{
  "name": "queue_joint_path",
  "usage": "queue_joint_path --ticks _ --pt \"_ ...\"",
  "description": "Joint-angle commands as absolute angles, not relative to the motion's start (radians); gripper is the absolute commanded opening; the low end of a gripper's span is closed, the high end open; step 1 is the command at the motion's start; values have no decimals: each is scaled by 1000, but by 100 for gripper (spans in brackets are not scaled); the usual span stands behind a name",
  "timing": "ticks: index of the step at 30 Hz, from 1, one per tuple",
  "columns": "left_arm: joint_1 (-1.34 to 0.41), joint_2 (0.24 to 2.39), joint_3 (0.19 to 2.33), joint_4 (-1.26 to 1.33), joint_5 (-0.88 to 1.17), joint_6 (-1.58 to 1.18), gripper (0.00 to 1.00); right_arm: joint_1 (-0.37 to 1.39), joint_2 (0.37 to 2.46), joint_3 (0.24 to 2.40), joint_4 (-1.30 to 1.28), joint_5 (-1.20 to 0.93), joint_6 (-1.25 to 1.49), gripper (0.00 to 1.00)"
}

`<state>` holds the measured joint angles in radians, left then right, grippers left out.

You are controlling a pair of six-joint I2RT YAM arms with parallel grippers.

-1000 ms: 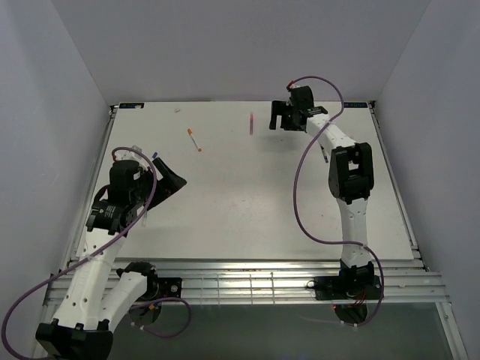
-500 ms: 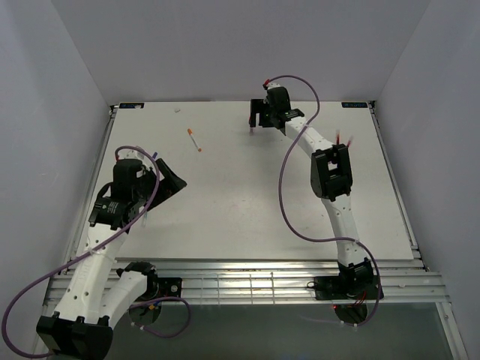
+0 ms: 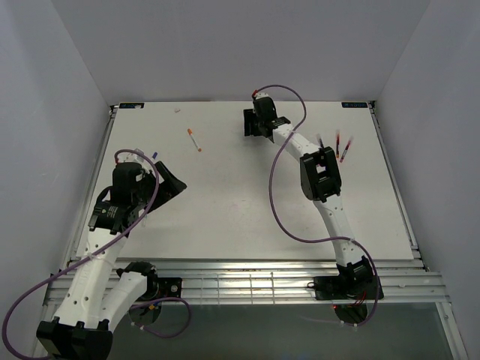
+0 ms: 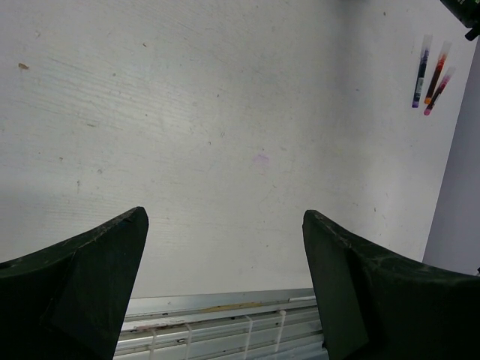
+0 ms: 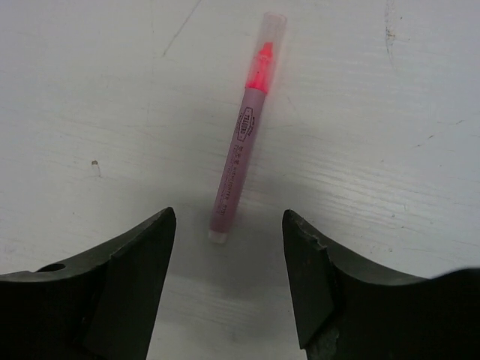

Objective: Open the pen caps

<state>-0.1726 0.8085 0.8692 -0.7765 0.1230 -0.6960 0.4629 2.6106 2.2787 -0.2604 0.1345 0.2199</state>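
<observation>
A pink pen (image 5: 240, 142) lies on the white table, its pale translucent cap (image 5: 268, 41) still on the far end over a bright pink tip. My right gripper (image 5: 229, 219) is open just above it, with the pen's near end between the fingertips, untouched. In the top view the right gripper (image 3: 259, 124) covers this pen at the far middle of the table. A whitish pen with orange ends (image 3: 194, 139) lies far left of it. Three capped pens (image 3: 337, 147) lie to the right and also show in the left wrist view (image 4: 431, 75). My left gripper (image 3: 174, 184) is open and empty.
The left gripper (image 4: 225, 217) hovers over bare table (image 4: 225, 112) near the metal front rail (image 4: 225, 315). Small pen pieces (image 3: 154, 156) lie by the left wrist. Grey walls close in the table on three sides.
My right arm has swung left along the far edge and now sits over the pink pen, uncovering the three pens at the right. The left arm has hardly moved.
</observation>
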Motion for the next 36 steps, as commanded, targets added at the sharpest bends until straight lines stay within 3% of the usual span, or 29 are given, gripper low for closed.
queue_joint_path --ticks 1,14,25,31,36 --pt "-175 801 859 -755 133 -686 94 472 2645 2350 -259 192 207 64" --pt "-173 808 845 -755 133 -663 95 495 2683 2387 -313 233 169 45" --pt "-173 804 845 -756 169 -660 92 495 2665 2350 -327 169 152 8" --pt "-173 776 838 -772 164 -719 88 497 2496 2229 -239 166 153 8" --pt "-175 779 795 -721 319 -749 88 502 2197 1943 -221 141 207 8"
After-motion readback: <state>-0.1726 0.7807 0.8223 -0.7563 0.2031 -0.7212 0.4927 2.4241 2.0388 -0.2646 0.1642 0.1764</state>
